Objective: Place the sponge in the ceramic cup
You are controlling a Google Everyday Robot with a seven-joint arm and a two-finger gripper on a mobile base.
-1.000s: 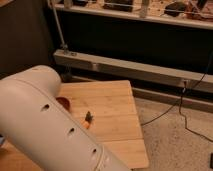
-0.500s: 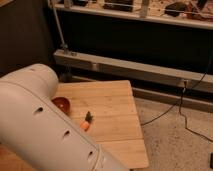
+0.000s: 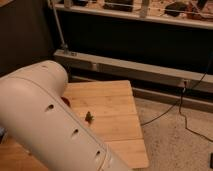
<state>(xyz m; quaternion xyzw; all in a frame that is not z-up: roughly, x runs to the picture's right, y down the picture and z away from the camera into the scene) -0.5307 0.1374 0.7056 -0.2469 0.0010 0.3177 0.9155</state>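
Observation:
The white casing of my arm [image 3: 45,120] fills the lower left of the camera view and covers much of the wooden table [image 3: 112,107]. My gripper is out of view. The sponge and the ceramic cup are hidden or out of view. At the arm's edge, only a thin sliver of the orange-red bowl [image 3: 66,101] shows.
A small dark greenish object [image 3: 89,116] lies on the table right beside the arm. Behind the table runs a low metal rail [image 3: 150,72] beneath dark shelving. A black cable [image 3: 175,102] trails over the speckled floor [image 3: 175,145] to the right.
The arm's casing now covers more of the orange-red bowl, leaving only a sliver. The small dark object has not moved.

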